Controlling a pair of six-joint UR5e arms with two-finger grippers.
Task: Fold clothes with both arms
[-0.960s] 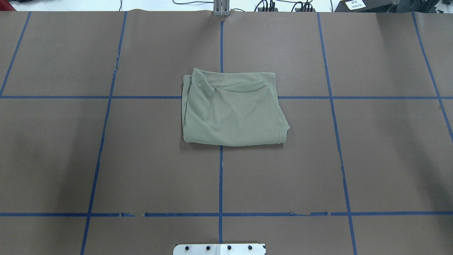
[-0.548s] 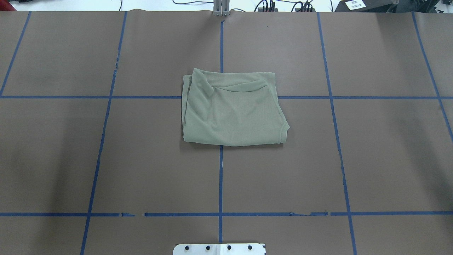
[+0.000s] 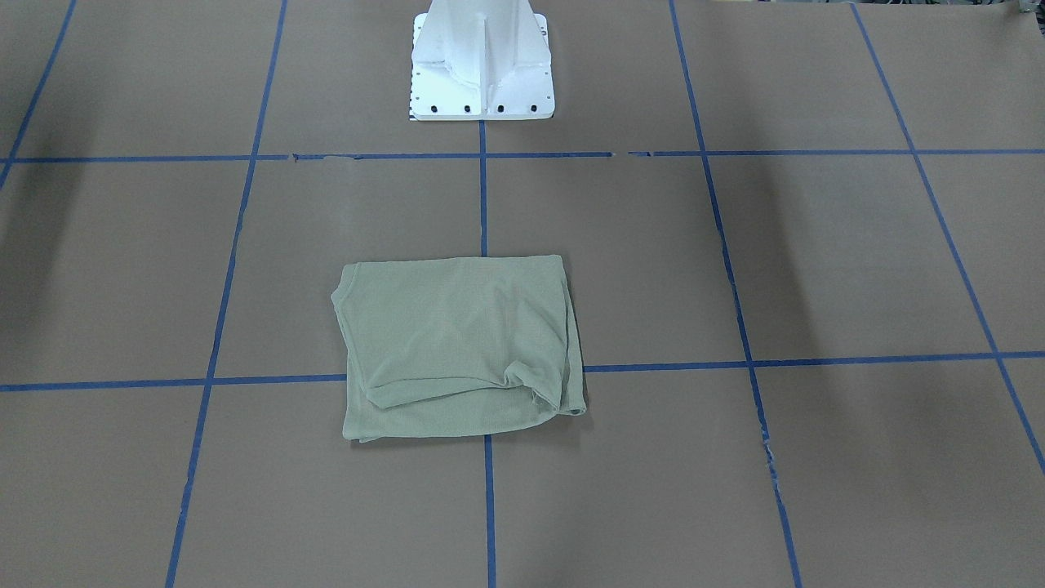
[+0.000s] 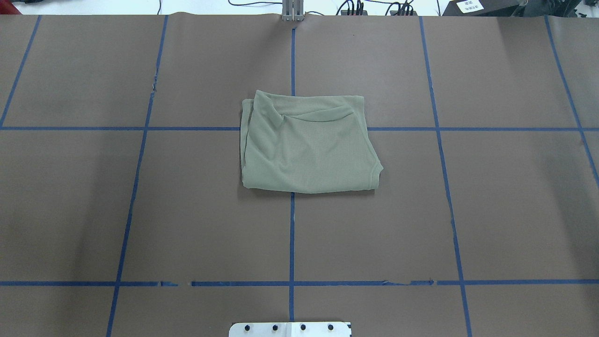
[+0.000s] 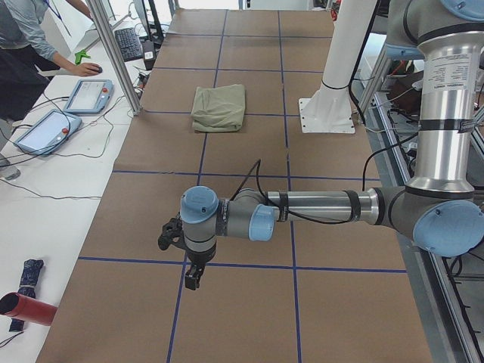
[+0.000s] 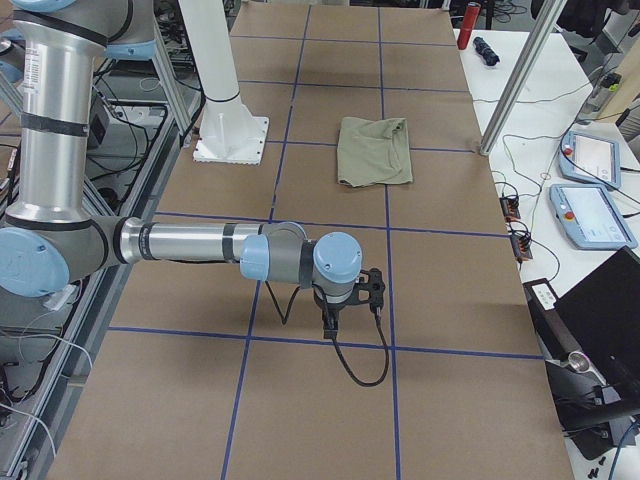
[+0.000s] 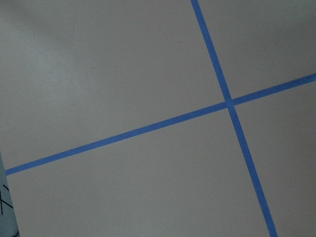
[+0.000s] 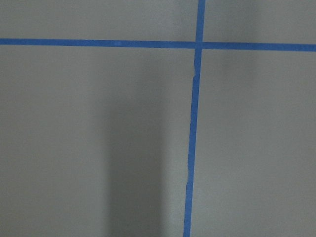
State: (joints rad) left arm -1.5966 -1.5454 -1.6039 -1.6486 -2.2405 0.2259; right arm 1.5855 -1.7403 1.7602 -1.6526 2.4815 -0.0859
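The sage-green shirt (image 4: 306,145) lies folded into a rough rectangle at the table's middle, flat on the brown cover (image 3: 461,343). It also shows in the side views (image 5: 219,107) (image 6: 373,150). Both arms are pulled far out to the table's ends, away from the shirt. The left gripper (image 5: 193,278) hangs over a blue tape crossing in the exterior left view, and I cannot tell if it is open or shut. The right gripper (image 6: 330,328) points down over a tape line in the exterior right view, its state likewise unclear. Both wrist views hold only table and tape.
The white pedestal base (image 3: 482,57) stands behind the shirt. Blue tape lines (image 4: 292,234) grid the table. A person (image 5: 30,45) rests a hand on a computer mouse near control pendants (image 5: 87,94) on the side bench. More pendants (image 6: 590,215) and a red cylinder (image 5: 26,308) lie off the table.
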